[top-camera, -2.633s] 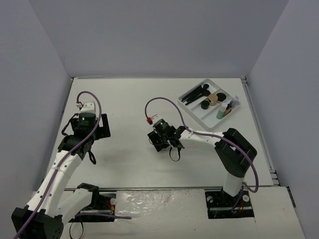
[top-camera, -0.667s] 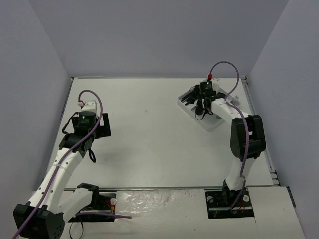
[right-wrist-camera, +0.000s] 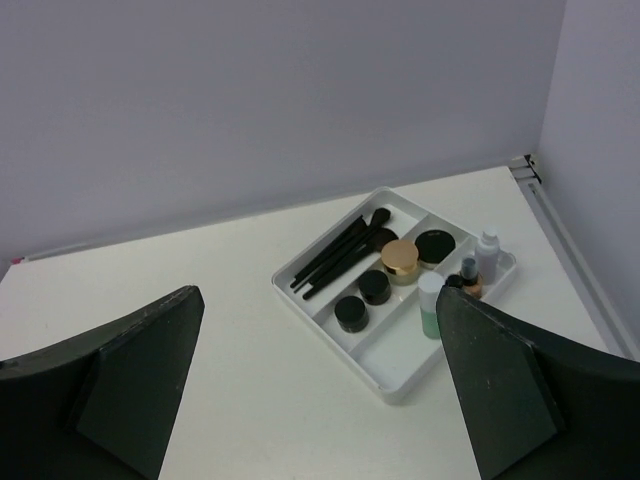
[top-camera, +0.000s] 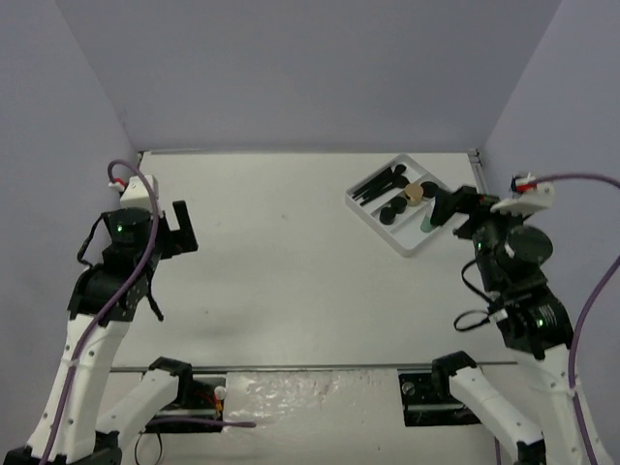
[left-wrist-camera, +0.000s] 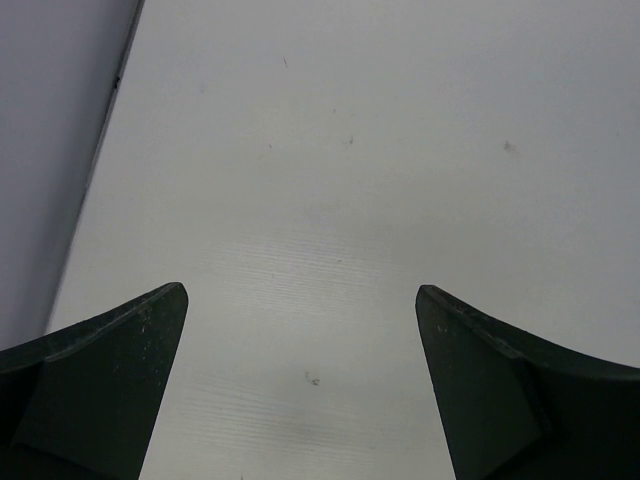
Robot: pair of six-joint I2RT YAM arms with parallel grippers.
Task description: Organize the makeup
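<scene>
Progress: judged about done; makeup (right-wrist-camera: 400, 258) all sits in white divided plastic tray (right-wrist-camera: 385, 358), far right of matte worktop (left-wrist-camera: 350, 150); none seen loose | Forms: thin black brushes in one bay, round black pots and tan jar beside, small bottles upright | left fingers (left-wrist-camera: 110, 380) released, empty | right fingers (right-wrist-camera: 130, 370) released, empty, well apart from tray

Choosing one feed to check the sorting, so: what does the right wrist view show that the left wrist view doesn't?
Only the right wrist view: the white tray holding black brushes, black pots, a tan jar and a green bottle, back wall behind. Only the left wrist view: a strip of the left wall. Both: the white table, and open, empty fingers: the right gripper and the left gripper.
</scene>
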